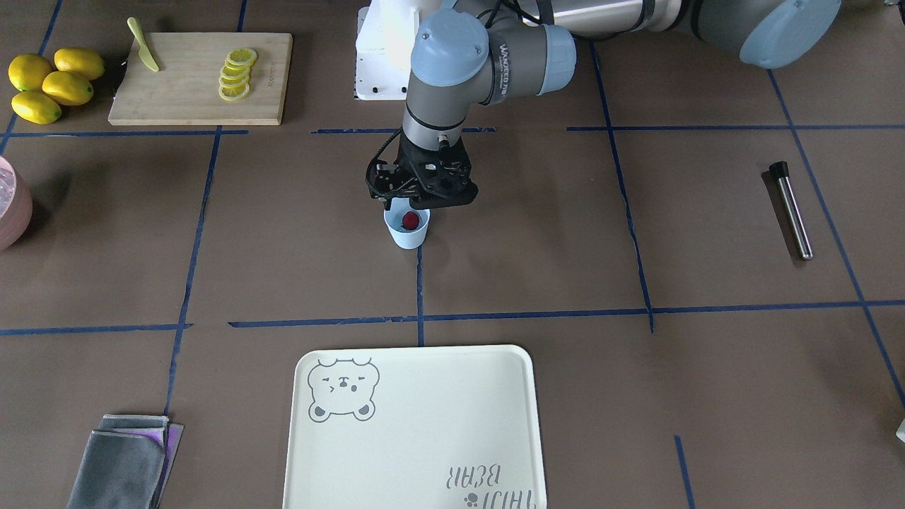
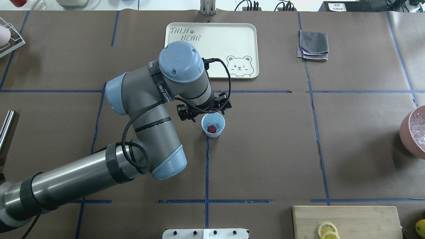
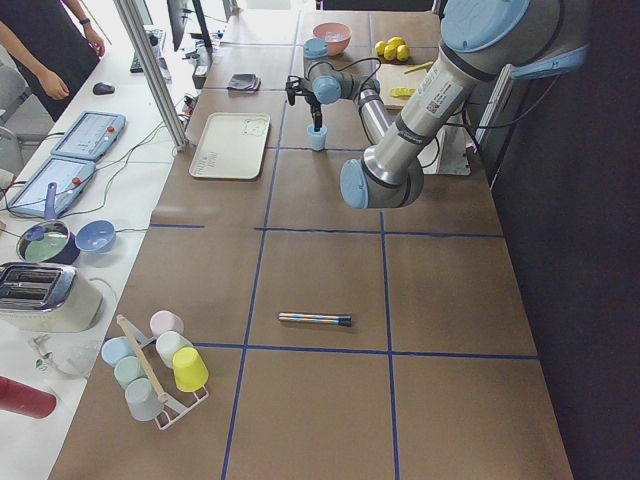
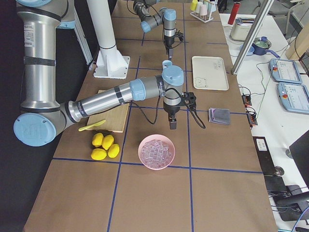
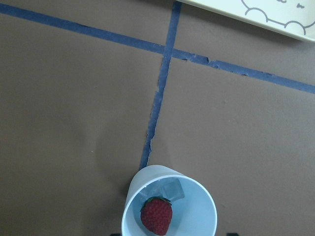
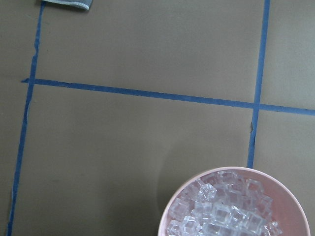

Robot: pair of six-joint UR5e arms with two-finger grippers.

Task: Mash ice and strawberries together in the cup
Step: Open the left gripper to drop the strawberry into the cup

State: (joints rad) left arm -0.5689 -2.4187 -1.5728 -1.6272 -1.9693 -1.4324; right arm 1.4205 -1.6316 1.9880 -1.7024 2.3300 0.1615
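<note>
The light-blue cup [image 1: 408, 239] stands upright near the table's middle. Inside it lie one dark-red strawberry [image 5: 156, 216] and a clear ice cube [image 5: 172, 189]. My left gripper [image 1: 418, 203] hovers just above the cup's robot-side rim. It is open and holds nothing, and the left wrist view shows no fingers over the cup's mouth. The overhead view shows the cup [image 2: 219, 121] beside the left gripper [image 2: 204, 113]. My right gripper [image 4: 173, 124] hangs over the pink bowl of ice [image 6: 236, 206]. I cannot tell whether it is open or shut.
A metal muddler rod [image 1: 792, 212] lies far out on my left side. The cream bear tray [image 1: 417, 431] sits across the table. A folded grey cloth [image 1: 124, 463], a cutting board [image 1: 201, 78] with lemon slices and a knife, and whole lemons [image 1: 49, 85] lie on my right side.
</note>
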